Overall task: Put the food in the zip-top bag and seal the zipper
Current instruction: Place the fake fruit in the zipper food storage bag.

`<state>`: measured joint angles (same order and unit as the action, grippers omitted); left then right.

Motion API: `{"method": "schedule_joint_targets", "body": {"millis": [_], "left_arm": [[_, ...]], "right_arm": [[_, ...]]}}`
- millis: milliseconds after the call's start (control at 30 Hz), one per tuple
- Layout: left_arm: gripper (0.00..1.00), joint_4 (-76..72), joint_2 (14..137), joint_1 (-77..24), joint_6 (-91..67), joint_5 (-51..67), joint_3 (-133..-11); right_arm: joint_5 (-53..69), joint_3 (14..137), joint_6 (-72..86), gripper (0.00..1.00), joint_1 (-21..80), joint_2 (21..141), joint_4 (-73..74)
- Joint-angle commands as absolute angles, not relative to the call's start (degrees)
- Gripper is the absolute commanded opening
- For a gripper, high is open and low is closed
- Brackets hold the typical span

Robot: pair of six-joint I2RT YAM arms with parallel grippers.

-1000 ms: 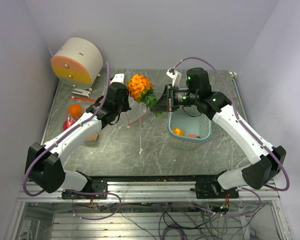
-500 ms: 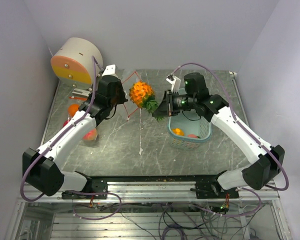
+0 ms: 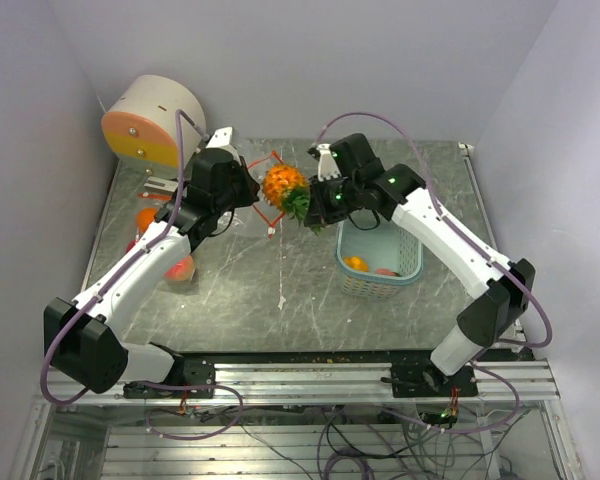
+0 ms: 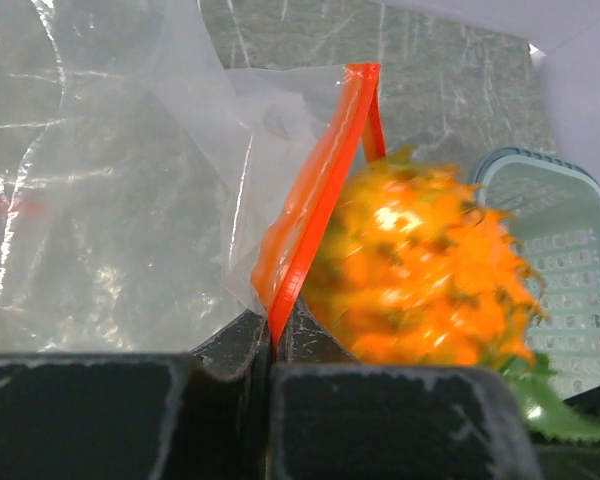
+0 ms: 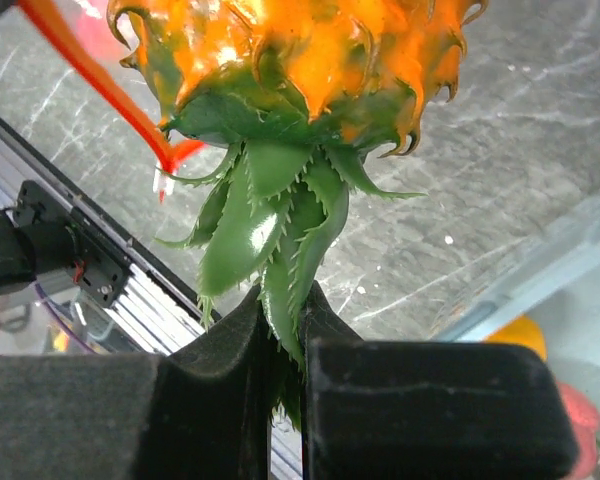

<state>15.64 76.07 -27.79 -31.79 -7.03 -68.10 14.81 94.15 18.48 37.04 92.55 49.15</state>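
Observation:
My right gripper (image 3: 316, 203) (image 5: 285, 330) is shut on the green leaves (image 5: 270, 220) of an orange toy pineapple (image 3: 281, 184) (image 5: 300, 60) and holds it above the table. My left gripper (image 3: 248, 190) (image 4: 272, 335) is shut on the red zipper edge (image 4: 320, 190) of the clear zip-top bag (image 4: 100, 200). It holds that edge lifted right beside the pineapple (image 4: 420, 270). An orange food piece (image 3: 148, 220) and a peach-red one (image 3: 180, 268) lie at the left under the left arm, seemingly inside the bag.
A pale teal slatted basket (image 3: 382, 252) (image 4: 565, 250) stands right of centre, holding an orange piece (image 3: 356, 264) and a red piece (image 3: 384, 271). A round cream container with an orange front (image 3: 155, 120) stands at the back left. Walls close in on three sides.
My left gripper has risen toward the back with the bag's zipper edge. My right gripper has lowered the pineapple, close beside the lifted zipper.

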Motion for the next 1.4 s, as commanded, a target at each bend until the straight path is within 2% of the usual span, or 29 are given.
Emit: {"method": "schedule_joint_targets", "body": {"millis": [0, 167, 500, 633, 767, 1033, 1167, 1367], "left_arm": [[0.07, 11.96, 76.46, -27.33, -31.04, -3.08, -69.70], [0.07, 13.59, 77.93, -27.26, -28.29, -3.45, -72.52], [0.07, 17.47, 79.45, -27.33, -26.19, 2.61, -75.68], [0.07, 19.77, 78.83, -27.33, -24.08, 3.54, -75.78], [0.07, 20.60, 77.89, -27.33, -22.52, 4.71, -74.45], [0.07, 17.45, 75.94, -27.33, -22.63, 7.77, -69.84], [0.07, 17.46, 75.98, -27.33, -22.92, 8.34, -69.27], [0.07, 16.25, 75.50, -27.33, -24.90, 9.16, -67.48]], "right_arm": [[11.97, 99.62, 13.54, 0.00, 41.94, 95.60, 52.21], [10.46, 102.61, 11.78, 0.00, 45.13, 98.48, 54.69], [0.09, 118.38, 9.51, 0.00, 44.85, 108.97, 62.11], [5.12, 126.83, 9.76, 0.00, 43.51, 114.78, 64.57], [16.02, 130.46, 13.82, 0.00, 40.06, 117.54, 61.84], [34.69, 123.16, 25.42, 0.00, 36.72, 116.32, 46.30], [35.45, 116.70, 31.27, 0.00, 36.01, 111.99, 36.52], [34.12, 98.34, 40.47, 0.00, 34.00, 102.05, 18.40]]}}
